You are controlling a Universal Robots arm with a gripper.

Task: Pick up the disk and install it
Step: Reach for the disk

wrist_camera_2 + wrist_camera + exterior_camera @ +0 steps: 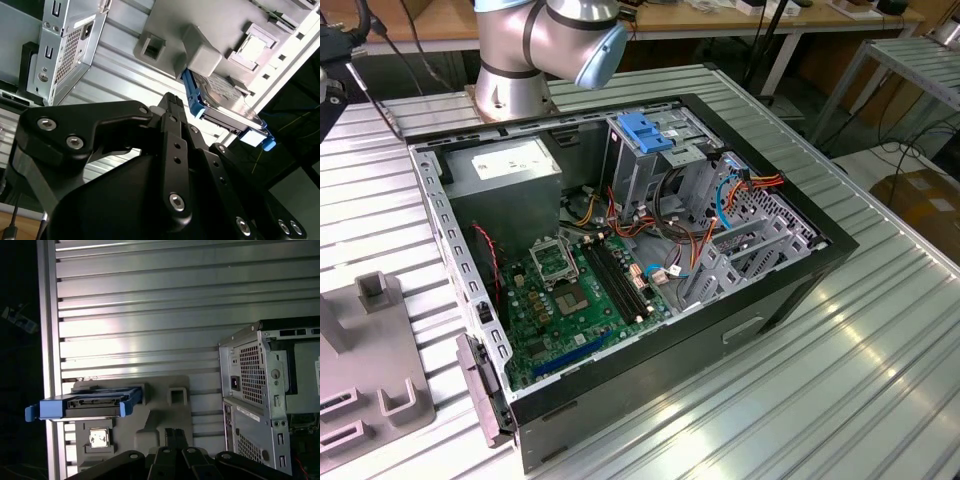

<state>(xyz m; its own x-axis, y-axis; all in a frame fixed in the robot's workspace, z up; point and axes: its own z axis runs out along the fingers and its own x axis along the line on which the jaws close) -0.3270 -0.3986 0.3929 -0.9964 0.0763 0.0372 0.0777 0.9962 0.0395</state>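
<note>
1. Blue-railed disk [82, 407]: it stands on edge in a grey fixture [150, 425] at one edge of the slatted table [150, 315].
2. Gripper [175, 434]: jaws together with nothing clamped, near the fixture and apart from the disk.
3. Exterior view: the arm [550, 40] rises from the table just beside the open computer case [800, 270], with the motherboard [570, 290] exposed. Both wrist views show the case's perforated rear.
4. Hidden: the gripper's black body covers part of the fixture, and the exterior view cuts the fixture off.
</note>
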